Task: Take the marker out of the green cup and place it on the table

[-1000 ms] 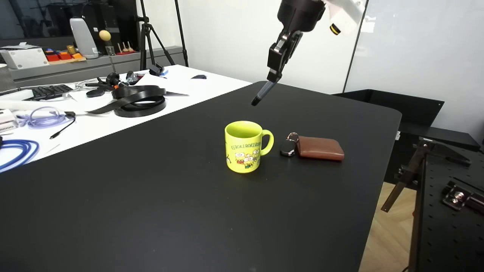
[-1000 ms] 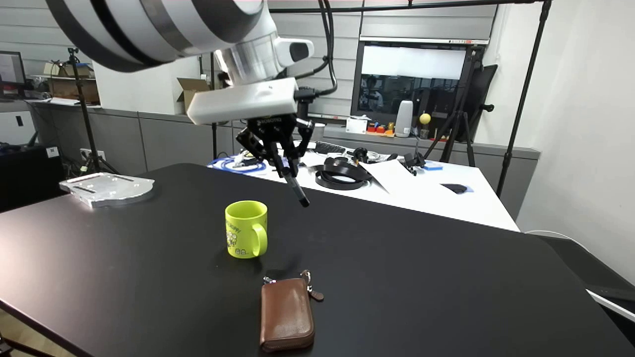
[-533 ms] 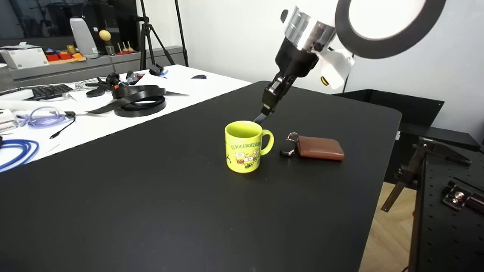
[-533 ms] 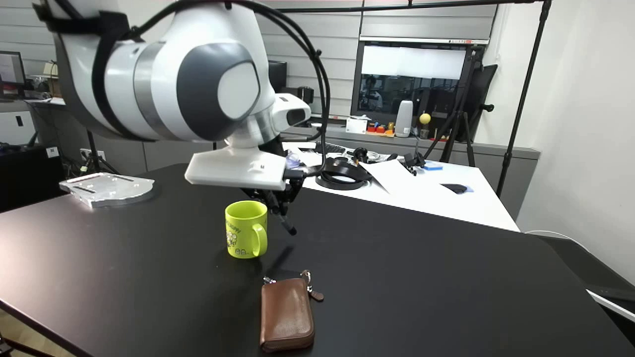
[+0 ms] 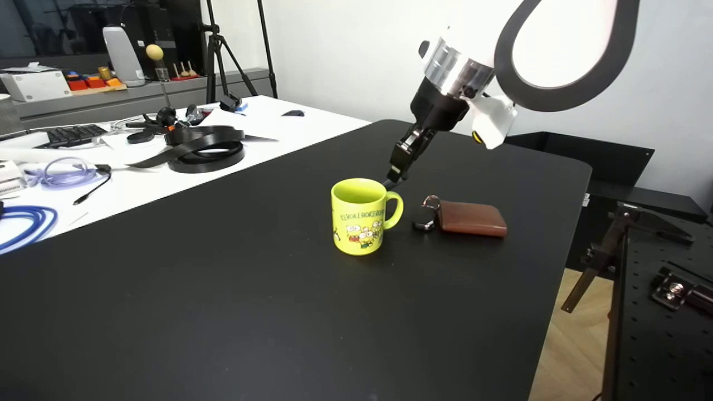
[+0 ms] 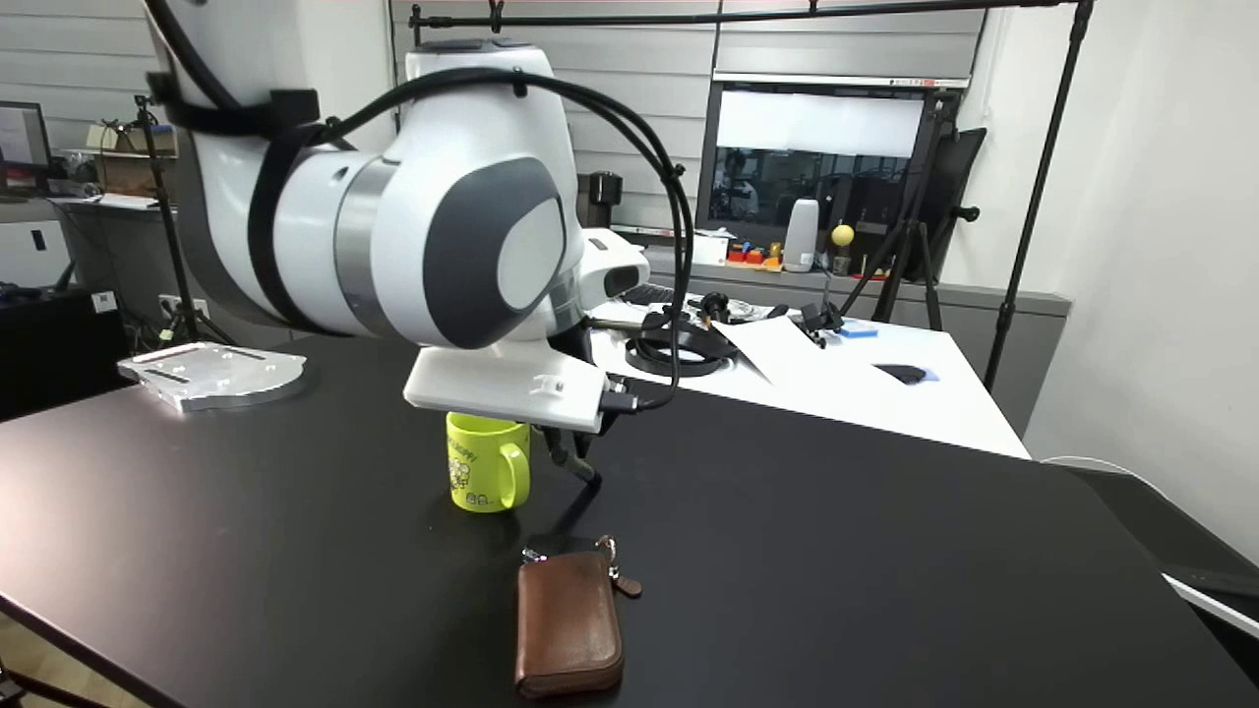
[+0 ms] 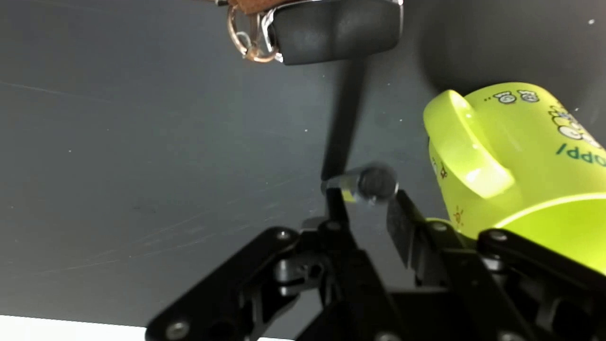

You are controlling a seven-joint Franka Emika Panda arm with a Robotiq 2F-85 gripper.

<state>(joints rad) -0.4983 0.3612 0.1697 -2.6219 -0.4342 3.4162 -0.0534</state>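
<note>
The green cup (image 5: 358, 217) stands upright on the black table (image 5: 250, 312); no marker shows inside it. It also shows in an exterior view (image 6: 482, 462) and at the right of the wrist view (image 7: 521, 151). The grey marker (image 7: 377, 183) is tilted and blurred between my fingertips; its far end meets its shadow at the table surface. It also shows in both exterior views (image 6: 590, 478) (image 5: 388, 183), partly hidden by the cup in the first. My gripper (image 7: 369, 201) is low beside the cup's handle side, fingers apart, with a gap wider than the marker. Firm contact with either finger cannot be seen.
A brown pouch (image 5: 472, 218) with a ring and black fob (image 7: 337, 31) lies near the cup. A white desk (image 5: 312, 125) with cables and straps adjoins the table. A silver plate (image 6: 216, 372) lies at the table's far side. A pegboard surface (image 5: 668, 301) stands beyond the table edge.
My gripper has come down with the marker from above the table to beside the cup, its tip reaching table level. In the last half second it shifted slightly. Cup and pouch have not moved.
</note>
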